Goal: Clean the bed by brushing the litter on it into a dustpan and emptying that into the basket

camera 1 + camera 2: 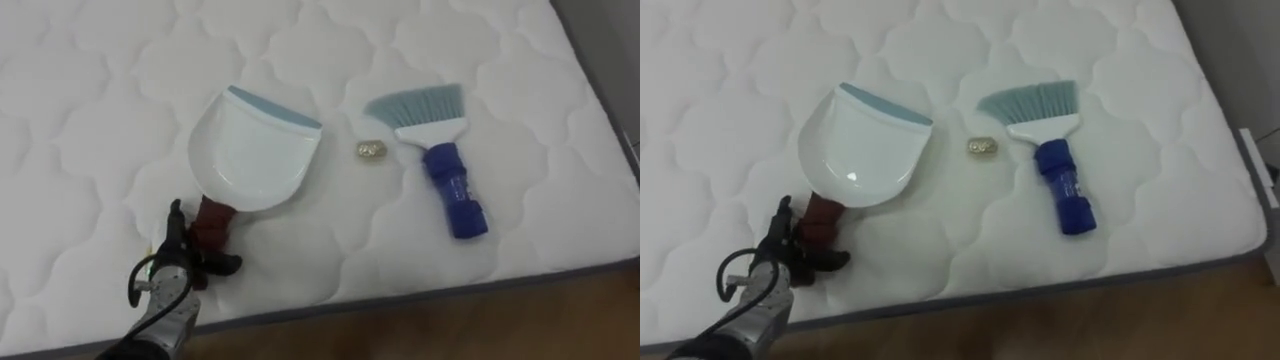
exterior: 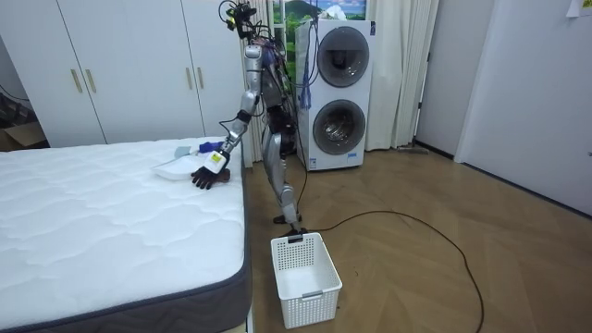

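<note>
Here the left hand (image 1: pixel 190 255) sits at the near end of the dustpan (image 1: pixel 250 155), right at its red handle (image 1: pixel 212 218). The fingers stand up on the handle's left and the thumb reaches out under its end. The hand looks open and set about the handle, not clamped on it, and I cannot see a firm grip. The dustpan lies flat on the bed (image 1: pixel 90 120). Its long axis runs from the handle by the near edge up and away, and its blue lip faces the far side, turned a little to the robot's right. Just beside the right corner of that lip lies a small crumpled scrap (image 1: pixel 370 149), between the pan and the bristles of the brush (image 1: pixel 440 150). The brush lies to the robot's right, bristles away and blue handle slanting back toward the near edge, well apart from the left hand; it would likely suit the right arm better. The next move probably turns on closing about the red handle, which points almost straight at the hand. The quilted mattress is soft, so the pan may tip when pressed. In the room view the robot stands at the bed's side on a wooden floor (image 2: pixel 416 277). A white basket (image 2: pixel 305 268) sits near its feet, with a stacked washer and dryer (image 2: pixel 342 92) behind it and white wardrobes (image 2: pixel 120 74) beyond the bed.
</note>
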Robot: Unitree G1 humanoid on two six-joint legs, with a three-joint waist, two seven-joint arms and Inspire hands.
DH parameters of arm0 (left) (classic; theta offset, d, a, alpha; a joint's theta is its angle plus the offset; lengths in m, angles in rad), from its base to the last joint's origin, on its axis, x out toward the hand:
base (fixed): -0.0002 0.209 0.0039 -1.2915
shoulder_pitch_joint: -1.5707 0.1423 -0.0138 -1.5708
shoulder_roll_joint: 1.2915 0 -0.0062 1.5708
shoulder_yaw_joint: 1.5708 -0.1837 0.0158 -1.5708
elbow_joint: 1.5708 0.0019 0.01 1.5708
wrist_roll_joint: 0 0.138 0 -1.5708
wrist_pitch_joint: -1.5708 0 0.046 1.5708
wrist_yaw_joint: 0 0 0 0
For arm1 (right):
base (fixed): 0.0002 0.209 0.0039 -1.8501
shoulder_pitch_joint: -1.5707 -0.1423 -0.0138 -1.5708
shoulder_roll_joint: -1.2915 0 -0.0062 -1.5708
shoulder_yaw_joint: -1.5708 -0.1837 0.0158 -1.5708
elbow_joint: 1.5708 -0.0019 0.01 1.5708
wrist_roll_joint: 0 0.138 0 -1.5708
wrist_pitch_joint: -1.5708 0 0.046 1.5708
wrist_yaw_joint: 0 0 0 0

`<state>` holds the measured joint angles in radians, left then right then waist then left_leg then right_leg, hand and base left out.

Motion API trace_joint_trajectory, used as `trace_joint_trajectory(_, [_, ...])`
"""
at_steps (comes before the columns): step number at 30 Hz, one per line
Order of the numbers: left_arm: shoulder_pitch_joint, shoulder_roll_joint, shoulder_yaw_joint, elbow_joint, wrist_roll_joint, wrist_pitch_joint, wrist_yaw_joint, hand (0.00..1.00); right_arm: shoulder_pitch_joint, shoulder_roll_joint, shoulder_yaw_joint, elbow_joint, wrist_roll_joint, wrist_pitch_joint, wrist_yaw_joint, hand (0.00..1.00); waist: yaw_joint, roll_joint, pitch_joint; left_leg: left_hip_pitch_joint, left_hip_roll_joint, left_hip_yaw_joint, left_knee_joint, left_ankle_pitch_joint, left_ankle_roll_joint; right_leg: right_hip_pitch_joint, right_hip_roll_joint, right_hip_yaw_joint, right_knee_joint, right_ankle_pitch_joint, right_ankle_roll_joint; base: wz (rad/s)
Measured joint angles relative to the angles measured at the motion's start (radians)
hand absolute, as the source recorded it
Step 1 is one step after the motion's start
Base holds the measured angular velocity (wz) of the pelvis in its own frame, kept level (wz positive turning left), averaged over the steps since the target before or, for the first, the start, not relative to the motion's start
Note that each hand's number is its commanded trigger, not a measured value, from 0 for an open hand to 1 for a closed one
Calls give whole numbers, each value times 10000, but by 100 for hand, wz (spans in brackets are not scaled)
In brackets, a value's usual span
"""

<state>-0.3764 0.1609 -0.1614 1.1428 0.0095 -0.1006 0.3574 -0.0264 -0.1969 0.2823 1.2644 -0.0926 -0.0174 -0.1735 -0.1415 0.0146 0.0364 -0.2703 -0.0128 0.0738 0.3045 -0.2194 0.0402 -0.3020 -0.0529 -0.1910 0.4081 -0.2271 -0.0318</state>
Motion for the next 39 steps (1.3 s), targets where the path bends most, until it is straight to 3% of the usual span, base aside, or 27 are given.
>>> trace_joint_trajectory(1, [-84,9,-1,31,0,11,-31,0,-8,5,6,-7,-3,26,1,0,0,2,67,-47,-3,36,51,0,0,-67,-24,-21,101,-1,0,5])
trace_joint_trajectory(5, [-277,53,-72,51,8,17,-126,0,-12,-2,119,30,17,154,12,0,-33,20,149,-397,-21,65,361,-1,1,-413,-111,-40,431,-25,19,3])
trace_joint_trajectory(12, [-655,190,-156,382,-1,70,-120,0,-5,-17,362,19,104,378,40,0,-195,-1,178,-902,-35,287,773,-10,9,-1006,-247,-26,1026,-103,-6,0])
trace_joint_trajectory(13, [-737,228,-240,480,-13,88,-136,58,-6,-24,513,18,103,422,59,0,-217,-40,202,-913,-50,389,826,-14,17,-1046,-308,-20,1142,-184,-37,0])
trace_joint_trajectory(15, [-896,271,-313,555,-5,122,-152,100,-12,-20,597,17,110,426,138,0,-276,-114,242,-1069,-107,521,1040,-44,66,-1174,-383,106,1315,-374,-26,0])
trace_joint_trajectory(17, [-1117,337,-433,772,-4,144,-158,100,-82,-23,759,16,105,460,252,0,-310,-197,289,-1306,-125,844,1256,-89,153,-1416,-471,286,1493,-627,-116,-4])
trace_joint_trajectory(23, [-1278,738,-438,974,-2,321,-43,100,-97,-21,906,25,157,1000,547,0,-484,-182,276,-1581,-123,869,1761,-115,189,-1667,-514,406,1847,-794,-142,-1])
trace_joint_trajectory(28, [-1246,654,-434,1034,0,565,17,100,-104,-17,894,3,146,1029,584,0,-487,-167,260,-1581,-154,876,1717,-145,235,-1745,-555,393,1989,-773,-136,1])
trace_joint_trajectory(30, [-1235,709,-400,1065,-10,671,58,100,-91,-18,891,2,90,1037,581,0,-487,-146,219,-1580,-155,877,1719,-144,235,-1741,-557,391,1995,-770,-137,0])
trace_joint_trajectory(34, [-1026,622,-475,1101,-78,866,-81,100,-66,-10,895,-26,92,1040,567,0,-511,-88,45,-1528,-182,914,1742,-127,254,-1692,-612,382,2024,-768,-134,0])
trace_joint_trajectory(39, [-1018,230,-492,1493,-546,1053,-401,100,-61,-3,921,-154,91,1037,517,0,-516,-189,12,-1533,-185,916,1746,-123,260,-1674,-613,380,1995,-769,-131,0])
